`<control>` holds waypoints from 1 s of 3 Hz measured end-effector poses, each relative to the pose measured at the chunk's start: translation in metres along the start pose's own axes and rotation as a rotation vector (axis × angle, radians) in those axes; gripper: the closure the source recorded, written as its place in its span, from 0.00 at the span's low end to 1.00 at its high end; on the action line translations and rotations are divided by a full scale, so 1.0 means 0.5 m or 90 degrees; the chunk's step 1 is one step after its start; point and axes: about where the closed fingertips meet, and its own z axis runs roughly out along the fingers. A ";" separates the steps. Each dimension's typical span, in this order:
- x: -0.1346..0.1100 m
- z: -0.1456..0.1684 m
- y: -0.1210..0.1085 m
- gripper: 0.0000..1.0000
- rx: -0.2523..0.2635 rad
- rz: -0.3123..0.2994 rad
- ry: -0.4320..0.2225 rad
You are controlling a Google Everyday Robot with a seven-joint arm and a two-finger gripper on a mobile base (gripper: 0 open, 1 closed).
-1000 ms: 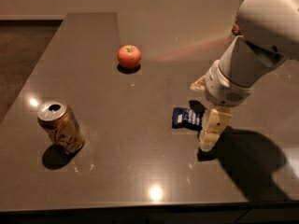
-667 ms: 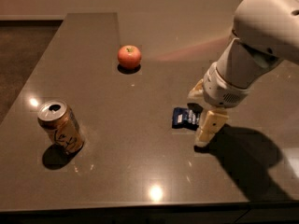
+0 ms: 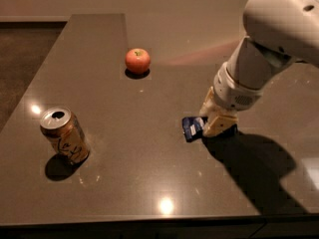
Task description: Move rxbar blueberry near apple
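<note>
We see a dark grey-brown glossy tabletop filling most of the view. A bulky white robot arm comes in from the upper right and angles down to the table's right-centre. A gold aluminium drink can with an open top stands tilted at front left. A small round reddish-orange apple sits at back centre, well apart from the can. The cream-coloured gripper is down at the table surface, covering the right end of the flat dark blue crinkly rxbar blueberry. The claw is closing. The bar lies right of centre, well apart from the apple.
</note>
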 end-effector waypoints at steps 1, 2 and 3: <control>-0.029 -0.008 -0.031 0.95 0.000 -0.014 0.006; -0.073 -0.002 -0.085 1.00 -0.006 -0.022 0.003; -0.110 0.007 -0.145 1.00 -0.010 -0.017 -0.011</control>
